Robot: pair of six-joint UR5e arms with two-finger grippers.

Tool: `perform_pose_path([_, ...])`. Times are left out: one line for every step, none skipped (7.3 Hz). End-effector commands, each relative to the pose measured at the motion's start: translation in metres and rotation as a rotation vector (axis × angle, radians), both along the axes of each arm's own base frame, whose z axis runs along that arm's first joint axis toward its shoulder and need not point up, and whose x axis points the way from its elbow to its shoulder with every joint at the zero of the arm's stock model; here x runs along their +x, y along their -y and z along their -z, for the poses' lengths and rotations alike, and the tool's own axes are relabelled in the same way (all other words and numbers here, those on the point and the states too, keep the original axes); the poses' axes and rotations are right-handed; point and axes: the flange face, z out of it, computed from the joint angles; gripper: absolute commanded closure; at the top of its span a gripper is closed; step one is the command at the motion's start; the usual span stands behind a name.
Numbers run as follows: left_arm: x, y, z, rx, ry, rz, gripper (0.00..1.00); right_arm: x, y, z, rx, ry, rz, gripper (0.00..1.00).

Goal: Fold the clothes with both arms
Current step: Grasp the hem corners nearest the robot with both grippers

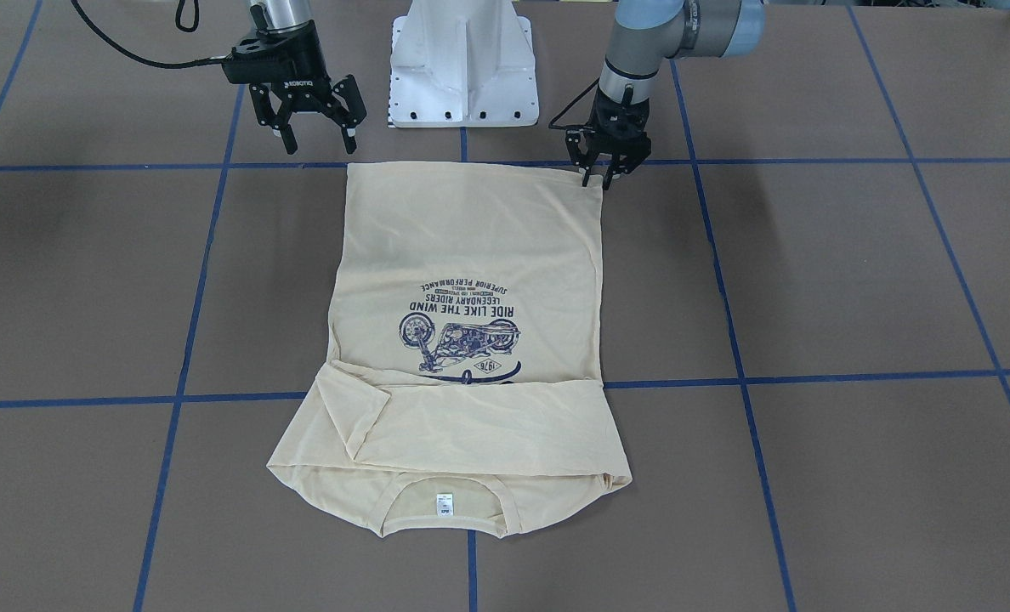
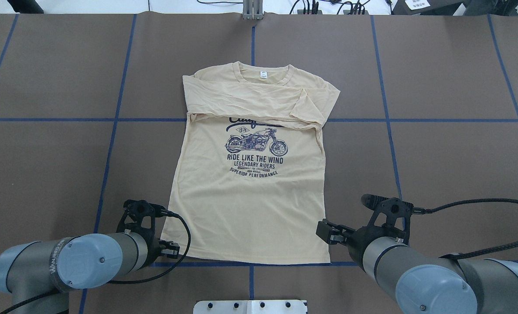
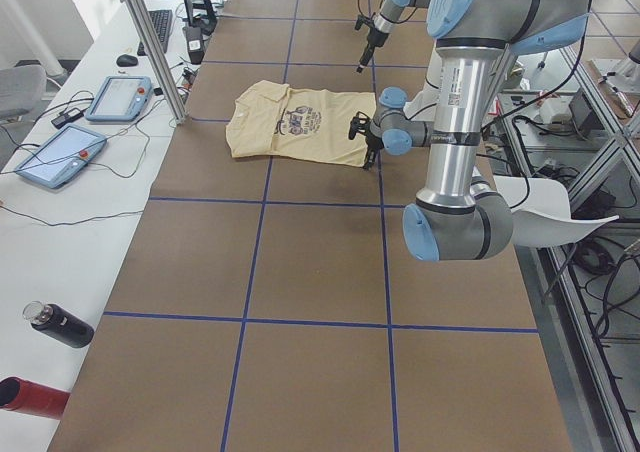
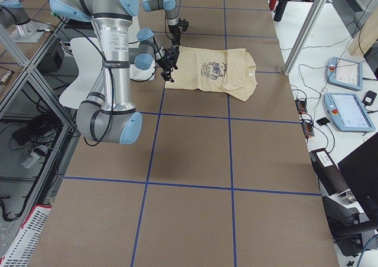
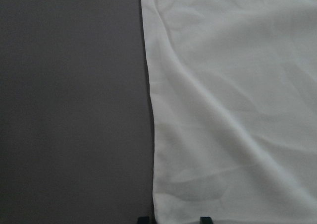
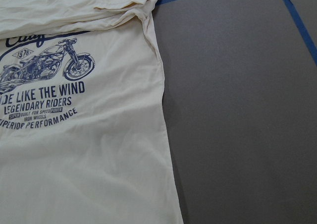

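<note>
The brown bench (image 2: 437, 165), gridded with blue tape (image 2: 115, 117), carried the cream T-shirt (image 2: 250, 205) flat at its middle, print up, collar on the far side and both sleeves folded across the chest. Bare bench lay open on every side. The hem ran along a tape line nearest the robot. The left arm (image 2: 80, 261) reached low, and the left end effector (image 1: 598, 182) stood narrowly parted astride the shirt's edge at one hem corner. The right end effector (image 1: 320, 146) hung spread wide just off the other corner, holding nothing.
</note>
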Motion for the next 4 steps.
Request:
perform_pose_path([0.001, -0.003, 0.002, -0.003, -0.004, -0.003, 1.00, -0.001, -0.002, 0.000, 0.001, 0.000, 0.003, 0.00])
perform_pose_path([-0.002, -0.002, 0.007, -0.002, -0.013, -0.001, 1.00, -0.002, -0.004, 0.000, 0.002, 0.000, 0.006, 0.00])
perform_pose_path([-0.007, -0.003, 0.014, 0.003, -0.026, -0.001, 1.00, -0.006, -0.007, -0.004, 0.005, -0.009, 0.010, 0.00])
perform_pose_path([-0.013, -0.004, 0.025, 0.006, -0.046, 0.001, 1.00, -0.025, -0.017, -0.019, 0.028, -0.042, 0.004, 0.01])
